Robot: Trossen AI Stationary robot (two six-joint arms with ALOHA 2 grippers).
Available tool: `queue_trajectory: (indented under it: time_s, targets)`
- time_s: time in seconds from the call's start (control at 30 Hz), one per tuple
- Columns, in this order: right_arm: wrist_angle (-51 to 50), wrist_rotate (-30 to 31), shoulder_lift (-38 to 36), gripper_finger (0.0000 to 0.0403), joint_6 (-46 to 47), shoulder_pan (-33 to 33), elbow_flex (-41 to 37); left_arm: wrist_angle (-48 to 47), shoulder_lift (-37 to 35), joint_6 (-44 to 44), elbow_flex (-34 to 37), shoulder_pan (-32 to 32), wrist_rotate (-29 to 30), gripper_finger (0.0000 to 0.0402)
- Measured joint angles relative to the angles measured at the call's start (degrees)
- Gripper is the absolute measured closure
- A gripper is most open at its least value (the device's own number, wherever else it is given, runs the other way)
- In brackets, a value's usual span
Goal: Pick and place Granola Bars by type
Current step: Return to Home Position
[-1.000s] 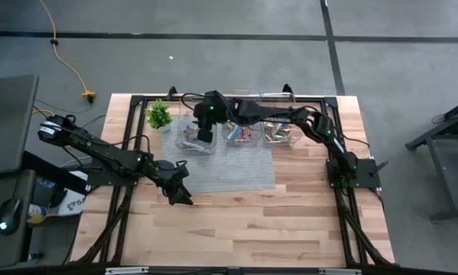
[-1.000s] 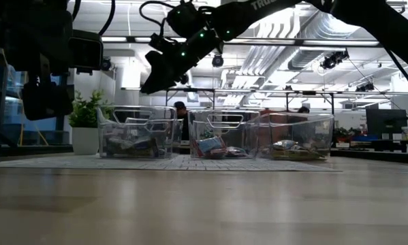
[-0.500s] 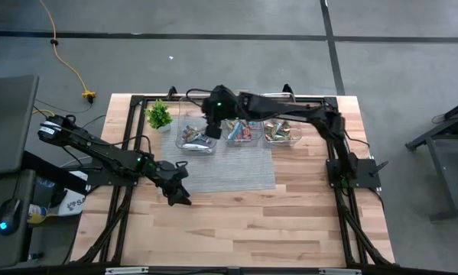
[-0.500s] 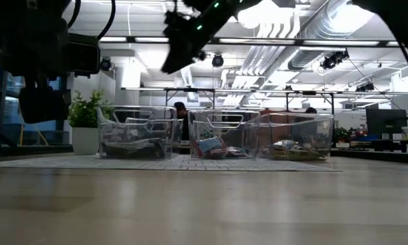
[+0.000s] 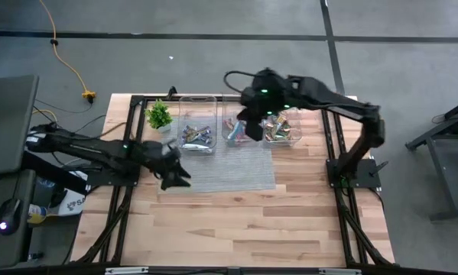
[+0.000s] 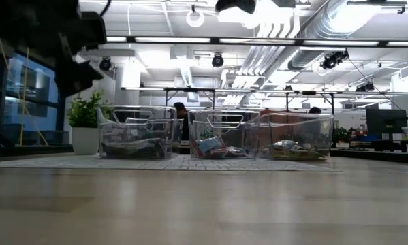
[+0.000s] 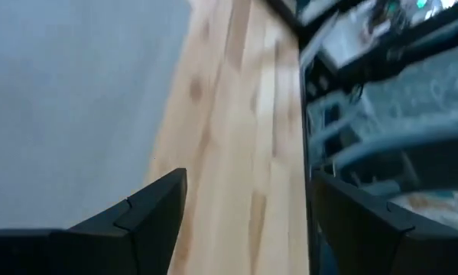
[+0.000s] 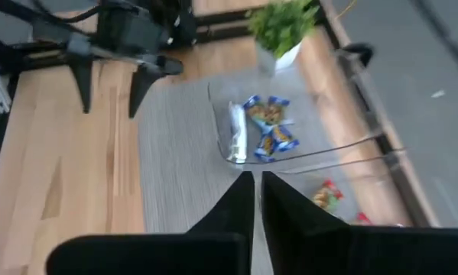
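Right end effector [image 8: 257, 179] now off left tub [image 5: 184, 114]

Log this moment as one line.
left tool: open, above table | right tool: shut, empty, high over middle bin | blue bars: in left bin

tubs [image 5: 198, 98] 3 | plant [image 5: 159, 115] 1 | mat [image 5: 229, 169] 1 | arms [image 5: 328, 103] 2 | granola bars [image 8: 259, 107] uncounted

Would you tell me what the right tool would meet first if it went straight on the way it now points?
Probably the clear tub holding the blue granola bars: the shut right tool aims at its near wall, though depth is unclear.
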State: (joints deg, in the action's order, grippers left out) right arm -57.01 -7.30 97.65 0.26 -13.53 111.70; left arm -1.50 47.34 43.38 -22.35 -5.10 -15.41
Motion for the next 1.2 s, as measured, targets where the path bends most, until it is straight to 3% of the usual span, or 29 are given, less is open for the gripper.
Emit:
queue_trajectory:
  time_s: [0.37,0.6,0.83,1.03,1.2]
  targets:
    - [-8.5,17.5,-14.1,0.0402,5.9,10.1,0.0,-15.8,-27.2,-7.1,0.0,7.0,6.7,0.0131]
    - [-8.4,30.0,-23.2,0.0403,11.8,20.3,-4.2,-23.9,-36.7,-7.6,0.0,7.0,10.6,0.0131]
    - [9.9,41.1,-43.4,0.0403,19.6,28.0,-33.2,-25.7,-38.3,-13.8,0.0,7.0,13.1,0.0131]
    - [32.8,41.9,-63.1,0.0402,21.8,27.5,-59.5,-24.1,-38.7,-16.1,2.6,7.0,14.0,0.0131]
    - [49.8,40.7,-76.1,0.0402,20.0,24.8,-76.0,-13.3,-38.8,-13.9,8.6,7.0,12.6,0.0131]
